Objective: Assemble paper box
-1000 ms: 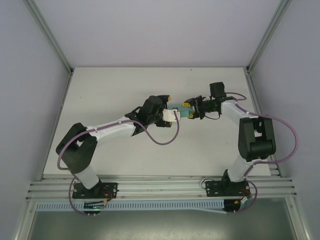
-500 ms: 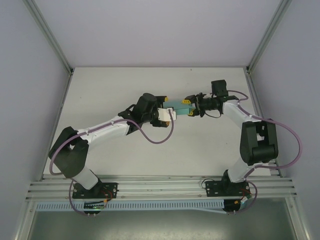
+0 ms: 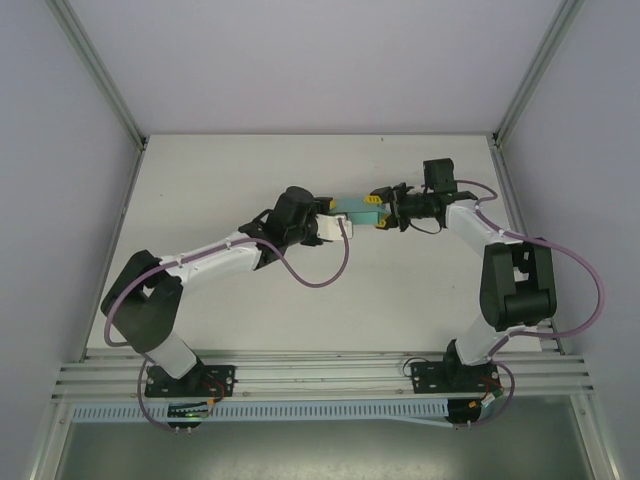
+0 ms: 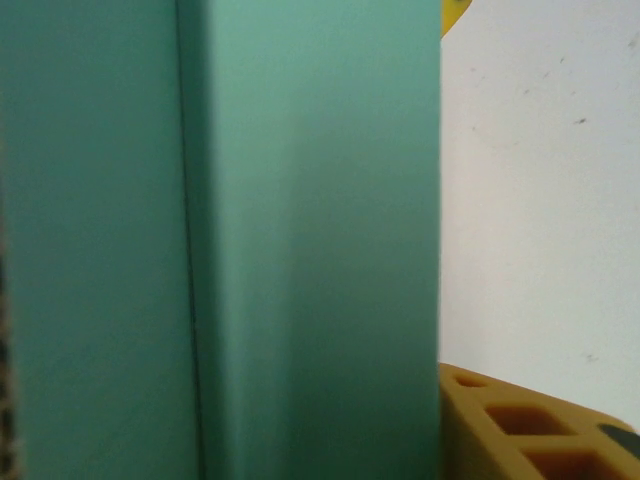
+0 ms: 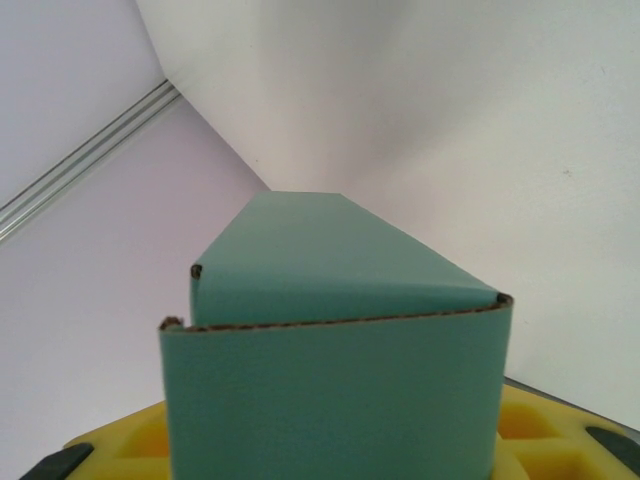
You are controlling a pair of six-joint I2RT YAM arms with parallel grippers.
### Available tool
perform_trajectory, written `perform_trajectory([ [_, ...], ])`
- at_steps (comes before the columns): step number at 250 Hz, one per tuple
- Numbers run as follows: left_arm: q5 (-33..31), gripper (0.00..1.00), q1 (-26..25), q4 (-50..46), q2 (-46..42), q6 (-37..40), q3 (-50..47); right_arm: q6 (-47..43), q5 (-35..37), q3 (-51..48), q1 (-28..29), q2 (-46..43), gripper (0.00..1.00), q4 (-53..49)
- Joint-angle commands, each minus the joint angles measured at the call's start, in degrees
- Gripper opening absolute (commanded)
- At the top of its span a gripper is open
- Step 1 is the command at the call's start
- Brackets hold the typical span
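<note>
Paper box [image 3: 352, 208] (teal card) sits in right gripper [image 3: 378, 213], left gripper [image 3: 331, 213] opposite.

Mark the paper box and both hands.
paper box [image 3: 355, 211]: overhead view, teal top face between the hands.
left hand [image 3: 334, 211]: overhead view, midway between its fingertips.
right hand [image 3: 379, 211]: overhead view, midway between its fingertips.

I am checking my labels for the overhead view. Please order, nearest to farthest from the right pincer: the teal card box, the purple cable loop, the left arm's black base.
1. Teal card box, held in the right pincer, at its left.
2. Purple cable loop, hanging under the left arm.
3. Left arm's black base, at the near left edge.
</note>
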Motion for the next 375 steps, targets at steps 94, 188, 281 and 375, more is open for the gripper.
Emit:
perform_trajectory([
  [94,3.13,0.35,0.42,-6.51,-2.31,-0.19,2.39,-10.13,-1.64,-0.04,-0.42,-6.98,0.99,-8.21],
  [188,13.11,0.33,3.03,-42.99,-0.11,-2.93,12.21,-41.93,34.71,-5.55,-9.1,-25.48,0.99,-8.11],
  [281,17.36,0.35,8.1,-56.43,14.36,-10.23,26.25,-52.23,37.82,-17.16,-14.47,-36.2,0.99,3.65],
  [375,17.75,0.37,8.19,-57.99,20.28,-9.93,29.44,-76.87,21.32,-18.55,0.11,-33.59,0.9,2.57],
])
